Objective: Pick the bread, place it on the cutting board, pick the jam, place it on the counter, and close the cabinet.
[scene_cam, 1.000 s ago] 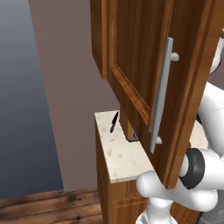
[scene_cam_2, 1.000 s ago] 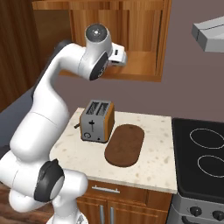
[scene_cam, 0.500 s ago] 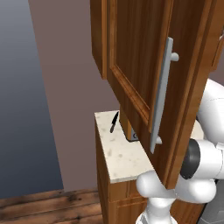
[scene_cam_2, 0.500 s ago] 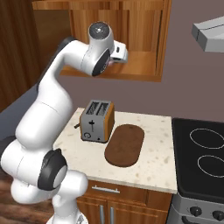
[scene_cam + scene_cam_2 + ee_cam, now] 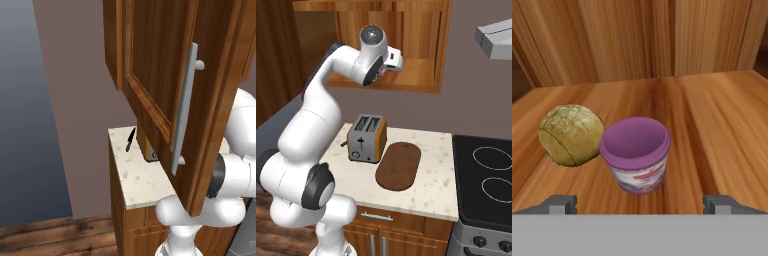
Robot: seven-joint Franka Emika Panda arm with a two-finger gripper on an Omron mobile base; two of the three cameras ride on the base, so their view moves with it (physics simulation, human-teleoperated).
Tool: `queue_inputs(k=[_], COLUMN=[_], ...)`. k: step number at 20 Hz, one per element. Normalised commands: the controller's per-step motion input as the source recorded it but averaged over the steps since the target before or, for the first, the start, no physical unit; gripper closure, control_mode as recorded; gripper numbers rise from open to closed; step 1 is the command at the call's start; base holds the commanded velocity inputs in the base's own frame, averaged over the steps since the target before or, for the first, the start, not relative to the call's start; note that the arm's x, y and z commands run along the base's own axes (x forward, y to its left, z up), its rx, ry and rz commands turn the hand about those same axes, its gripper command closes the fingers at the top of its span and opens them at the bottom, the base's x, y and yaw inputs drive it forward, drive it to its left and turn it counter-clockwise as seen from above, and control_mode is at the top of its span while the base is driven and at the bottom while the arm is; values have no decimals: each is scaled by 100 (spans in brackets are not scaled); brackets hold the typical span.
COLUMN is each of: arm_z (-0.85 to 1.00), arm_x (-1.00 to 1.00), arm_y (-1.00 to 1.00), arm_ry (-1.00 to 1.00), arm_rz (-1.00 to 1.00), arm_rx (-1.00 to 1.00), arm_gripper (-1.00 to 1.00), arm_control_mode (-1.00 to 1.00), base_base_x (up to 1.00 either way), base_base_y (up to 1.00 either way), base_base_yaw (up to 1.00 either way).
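With my jaws spread wide, I should shift toward the bread (image 5: 571, 134), off-centre beside the jam (image 5: 636, 154) dead ahead.

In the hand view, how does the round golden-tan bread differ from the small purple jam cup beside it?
The round golden-tan bread is a lumpy ball with a cracked crust, while the small purple jam cup is smooth, upright and open at the top. The bread lies left of and slightly behind the jam cup in this view. The bread is one colour; the jam cup has a white and red label. Both rest on the wooden cabinet shelf.
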Motion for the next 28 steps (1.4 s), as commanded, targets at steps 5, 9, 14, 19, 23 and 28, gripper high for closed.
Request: queue_inputs(k=[5,9,14,19,23,28], arm_z=[-10,-2,-2,0,0,-8], arm_x=[15,16,16,18,13,0], arm_y=[0,0,0,0,0,0], arm_ry=[0,0,0,0,0,0], arm_rz=[2,2,2,1,1,2], arm_rx=[0,0,0,0,0,0], arm_gripper=[-100,-100,-100,-100,-100,-100], arm_control_mode=[-100,-100,-100,-100,-100,-100], base_base_x=[0,0,0,0,0,0], base_base_y=[0,0,0,0,0,0], base_base_yaw=[0,0,0,0,0,0])
